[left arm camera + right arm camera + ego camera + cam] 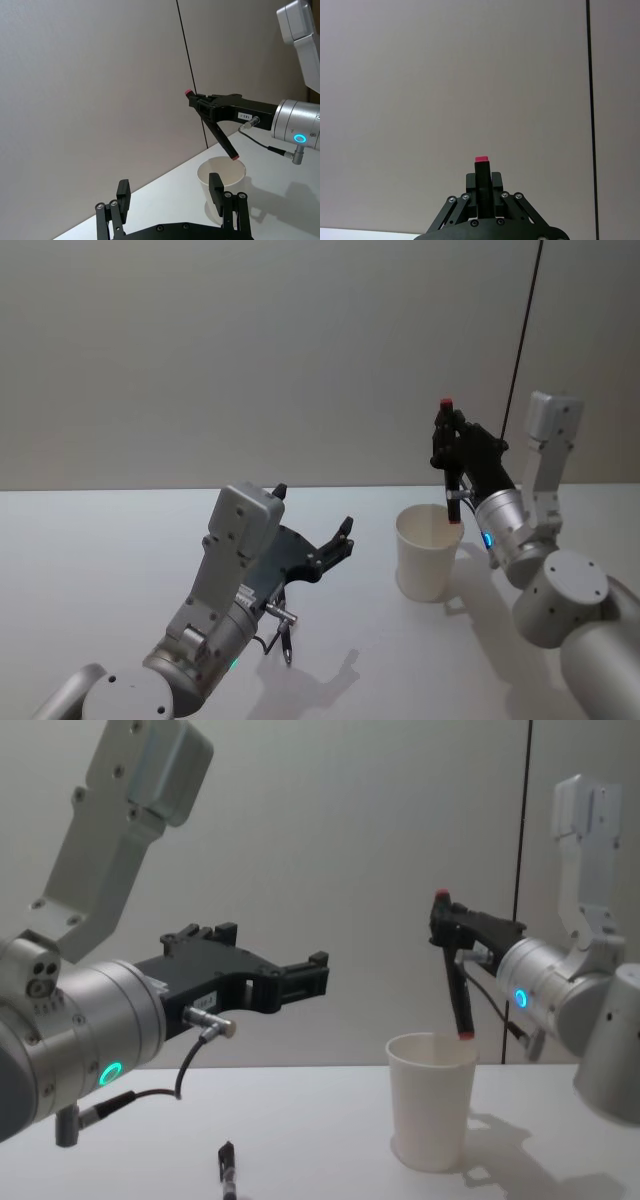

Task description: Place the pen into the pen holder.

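Holding the pen (454,478) clamped near its red top in my right tool (447,436), tilted, lower tip at the rim of the pen holder (428,552); left tool (313,510) hangs open, empty, left of it.

Left claw (314,508), right claw (447,932): two; pen (458,990): one; pen holder (432,1110): one; dark stick (228,1163): one.

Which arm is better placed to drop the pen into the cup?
Right: the right gripper holds the pen, tip just above the cup. The left gripper is open and empty, farther off.
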